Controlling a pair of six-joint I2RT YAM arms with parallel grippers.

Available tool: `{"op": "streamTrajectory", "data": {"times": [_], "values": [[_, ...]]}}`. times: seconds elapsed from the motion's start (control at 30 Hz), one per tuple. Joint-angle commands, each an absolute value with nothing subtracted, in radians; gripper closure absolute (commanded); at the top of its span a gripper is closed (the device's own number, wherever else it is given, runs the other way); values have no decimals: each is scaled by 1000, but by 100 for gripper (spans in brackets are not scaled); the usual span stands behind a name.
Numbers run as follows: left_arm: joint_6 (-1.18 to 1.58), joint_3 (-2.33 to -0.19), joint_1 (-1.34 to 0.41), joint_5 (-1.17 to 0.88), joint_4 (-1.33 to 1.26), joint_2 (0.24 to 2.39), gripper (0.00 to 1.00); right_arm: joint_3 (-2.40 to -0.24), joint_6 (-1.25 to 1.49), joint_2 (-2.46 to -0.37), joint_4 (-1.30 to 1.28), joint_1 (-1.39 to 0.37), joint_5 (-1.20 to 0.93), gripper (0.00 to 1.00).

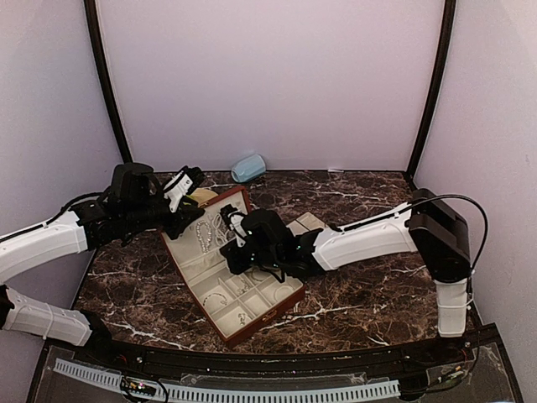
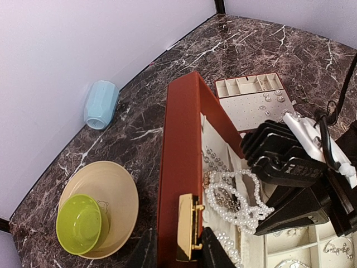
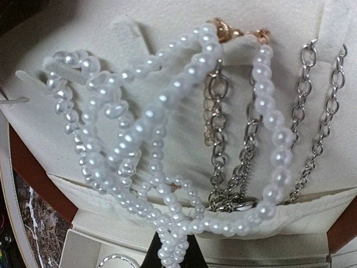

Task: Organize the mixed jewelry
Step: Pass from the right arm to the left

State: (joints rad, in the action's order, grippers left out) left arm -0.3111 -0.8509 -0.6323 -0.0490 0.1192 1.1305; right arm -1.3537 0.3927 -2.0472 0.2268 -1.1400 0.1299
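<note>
The reddish-brown case (image 1: pixel 252 323) lies open in mid-table, with its cream-lined lid (image 2: pixel 181 156) standing up. My left gripper (image 2: pixel 181 248) is shut on the lid's top edge beside the gold clasp (image 2: pixel 189 226), one finger on each side; from above it (image 1: pixel 186 186) sits near the middle of that edge. Pearl strands (image 2: pixel 240 195) and silver chains (image 3: pixel 223 123) hang against the lid's lining. My right gripper (image 3: pixel 172 254) is shut on a pearl strand (image 3: pixel 184 78) whose loops drape over the lining; from above it (image 1: pixel 233 243) is inside the case. Small silvery pieces (image 1: pixel 216 298) lie in the compartments.
A small tray insert (image 2: pixel 254 100) holding earrings lies on the table behind the case. A beige bowl (image 2: pixel 120 195) holding a green bowl (image 2: pixel 82 223) stands left of the lid. A pale blue cup (image 2: pixel 101 104) lies by the back wall. A bangle (image 3: pixel 117 261) shows below the lining.
</note>
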Motion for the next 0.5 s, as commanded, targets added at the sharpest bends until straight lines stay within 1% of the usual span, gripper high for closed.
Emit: {"op": "streamTrajectory", "data": {"times": [0.0,0.2,0.23,0.27,0.33,0.37,0.43,0.47], "values": [[-266,-814,-646,-118,173,1125,80,-1349,365,-1972,237,-1143,102,100],[-254,-811,-645,-121,161,1106,65,-1339,360,-1955,214,-1143,45,100],[-253,-810,-645,-119,160,1100,64,-1326,361,-1946,216,-1143,35,100],[-253,-808,-646,-113,157,1096,61,-1302,362,-1932,226,-1142,22,100],[-251,-805,-645,-99,147,1081,52,-1253,368,-1896,271,-1143,5,100],[-245,-804,-646,-89,137,1067,45,-1233,370,-1877,286,-1143,-8,100],[-222,-802,-645,-85,120,1044,39,-1210,362,-1844,300,-1142,-34,100],[-211,-802,-645,-86,113,1037,37,-1201,357,-1823,307,-1141,-41,100]]}}
